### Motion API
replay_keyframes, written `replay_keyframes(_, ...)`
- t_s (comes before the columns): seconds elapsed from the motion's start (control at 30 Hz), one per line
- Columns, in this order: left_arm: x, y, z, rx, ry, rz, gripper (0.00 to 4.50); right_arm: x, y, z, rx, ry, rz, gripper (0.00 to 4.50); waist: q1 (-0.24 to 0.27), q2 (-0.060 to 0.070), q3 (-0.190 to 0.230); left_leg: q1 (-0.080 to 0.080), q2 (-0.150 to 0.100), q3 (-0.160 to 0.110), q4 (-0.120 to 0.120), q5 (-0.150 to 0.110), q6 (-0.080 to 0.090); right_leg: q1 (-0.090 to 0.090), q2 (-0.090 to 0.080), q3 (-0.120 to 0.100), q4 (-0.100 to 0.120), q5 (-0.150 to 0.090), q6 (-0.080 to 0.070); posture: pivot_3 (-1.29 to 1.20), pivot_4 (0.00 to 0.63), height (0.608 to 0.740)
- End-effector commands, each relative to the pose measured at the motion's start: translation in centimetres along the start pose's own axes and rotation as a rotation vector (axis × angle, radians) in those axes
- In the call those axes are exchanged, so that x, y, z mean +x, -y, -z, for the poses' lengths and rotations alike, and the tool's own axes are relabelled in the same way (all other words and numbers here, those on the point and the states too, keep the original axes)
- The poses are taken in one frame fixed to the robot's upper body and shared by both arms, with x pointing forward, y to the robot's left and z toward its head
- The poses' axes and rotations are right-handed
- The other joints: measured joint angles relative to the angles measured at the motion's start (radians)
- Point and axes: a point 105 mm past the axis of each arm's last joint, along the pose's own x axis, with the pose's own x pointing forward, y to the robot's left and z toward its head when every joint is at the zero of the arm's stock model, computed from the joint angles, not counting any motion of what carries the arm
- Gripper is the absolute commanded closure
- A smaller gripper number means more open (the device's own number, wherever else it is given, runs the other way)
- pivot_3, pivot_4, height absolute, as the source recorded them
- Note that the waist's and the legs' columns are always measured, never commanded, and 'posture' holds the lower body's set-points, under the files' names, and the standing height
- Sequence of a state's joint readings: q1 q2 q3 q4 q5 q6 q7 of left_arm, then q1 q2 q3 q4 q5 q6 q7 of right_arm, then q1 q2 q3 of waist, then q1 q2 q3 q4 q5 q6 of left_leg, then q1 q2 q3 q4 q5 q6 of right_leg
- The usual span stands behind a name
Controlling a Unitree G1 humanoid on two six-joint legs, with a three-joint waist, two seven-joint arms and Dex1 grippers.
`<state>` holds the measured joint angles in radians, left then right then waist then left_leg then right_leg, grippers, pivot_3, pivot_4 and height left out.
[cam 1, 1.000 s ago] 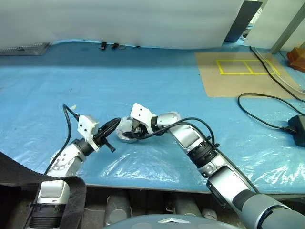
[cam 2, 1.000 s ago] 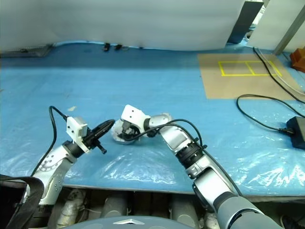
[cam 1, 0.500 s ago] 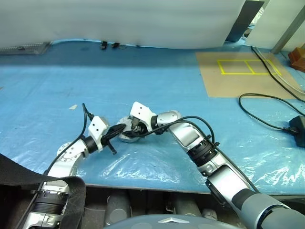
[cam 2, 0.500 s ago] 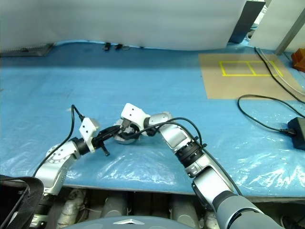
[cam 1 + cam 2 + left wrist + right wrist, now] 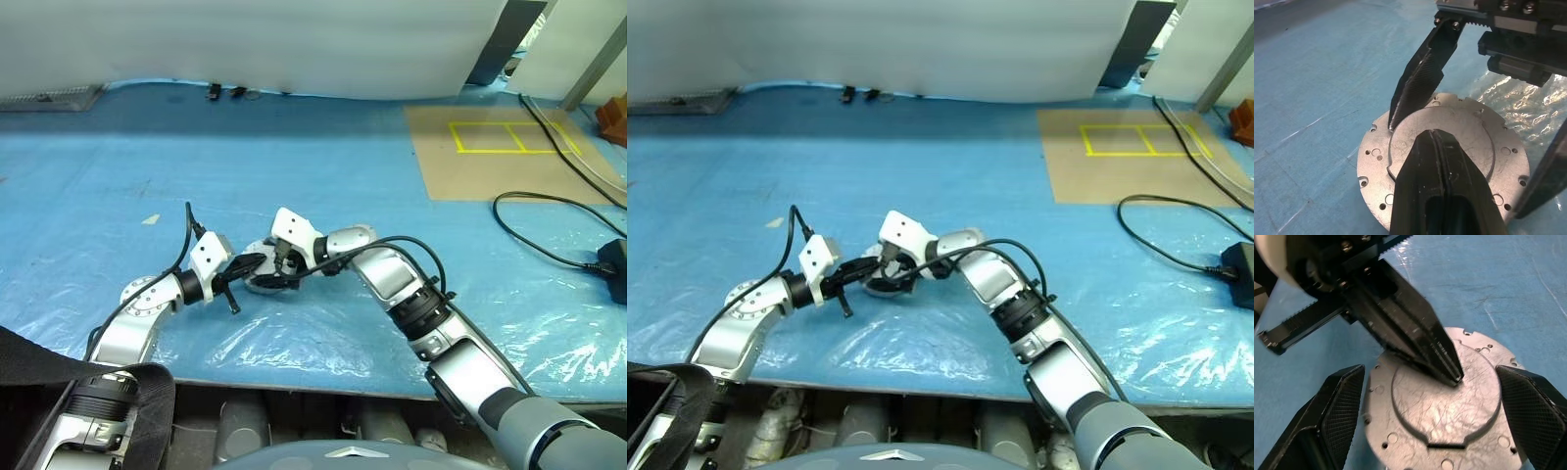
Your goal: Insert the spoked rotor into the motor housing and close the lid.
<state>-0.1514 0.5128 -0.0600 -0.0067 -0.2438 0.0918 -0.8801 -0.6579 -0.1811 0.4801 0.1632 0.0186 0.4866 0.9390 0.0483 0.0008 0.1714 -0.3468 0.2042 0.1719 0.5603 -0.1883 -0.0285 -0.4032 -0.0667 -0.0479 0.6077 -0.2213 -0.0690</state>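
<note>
So, quick rundown of the scene.
Surface: blue plastic sheeting (image 5: 323, 186), crinkled and shiny near the front edge.
Motor housing: round silver part (image 5: 1442, 406) sitting flat on the sheeting near the front, between the two grippers; face up top is a plain silver disc with a raised round centre and small holes round the rim. Can't tell whether that face is the lid or the housing's own base.
Left gripper: (image 5: 1432, 139) clenched, both black fingers pressed together into one point, holding nothing; tip right over the raised centre of the silver part, can't tell if actually touching.
Right gripper: (image 5: 1442, 396) spread wide, one finger (image 5: 1332, 411) on each side of the silver part, straddling it; fingers look just clear of the rim, not clamped on it.
Arms: coming in from opposite sides and meeting over the part, left gripper's tip poking into the gap between the right gripper's fingers.
Spoked rotor: can't pick it out.
Far right of surface: brown board (image 5: 509, 152) with a yellow taped rectangle, well apart from the grippers.
Cable: black cable (image 5: 549, 211) looping over the sheeting to a black box (image 5: 615, 262) at the right edge.
Back: white wall panel (image 5: 255, 44) behind the surface.
</note>
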Motion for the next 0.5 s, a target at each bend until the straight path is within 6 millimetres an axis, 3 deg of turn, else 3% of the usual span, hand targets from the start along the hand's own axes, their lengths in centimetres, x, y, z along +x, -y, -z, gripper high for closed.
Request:
replay_keyframes(0.03,-0.1,1.0,2.1,-0.059,-0.09,0.049,4.5,-0.9,0.4,-1.0,-0.024,0.073,0.032,0.02,-0.002,0.0,0.0,0.0,0.0,0.0,0.0,0.0,0.0,-0.001,0.0,0.0,0.0,0.0,0.0,0.0,0.15,0.74)
replay_keyframes(0.13,-0.2,1.0,2.2,-0.06,-0.099,0.053,4.5,-1.9,2.2,-0.8,-0.02,0.101,0.145,0.02,-0.003,0.0,0.0,-0.001,0.0,0.0,-0.001,0.0,0.0,-0.002,0.0,0.0,0.0,0.001,-0.001,0.0,0.15,0.74)
replay_keyframes(0.37,0.0,0.7,2.1,-0.063,-0.096,0.047,4.5,-4.6,4.9,0.1,0.281,0.156,0.257,0.02,-0.002,0.0,0.0,-0.001,0.0,0.001,-0.002,0.0,0.0,-0.002,0.0,0.0,0.0,0.001,-0.001,0.0,0.15,0.74)
replay_keyframes(0.43,0.0,0.7,2.1,-0.062,-0.098,0.049,4.5,-4.6,3.1,2.0,0.522,0.061,0.122,0.02,-0.002,0.0,0.0,-0.001,0.0,0.001,-0.002,0.0,0.0,-0.002,0.0,0.0,0.0,0.001,-0.001,0.0,0.15,0.74)
replay_keyframes(0.5,0.1,0.6,2.0,-0.059,-0.097,0.047,4.5,-4.7,1.5,2.8,0.635,0.009,0.026,0.02,0.001,0.0,0.0,-0.001,0.0,0.001,-0.002,0.0,0.0,-0.002,0.0,0.0,0.0,0.001,-0.001,0.0,0.15,0.74)
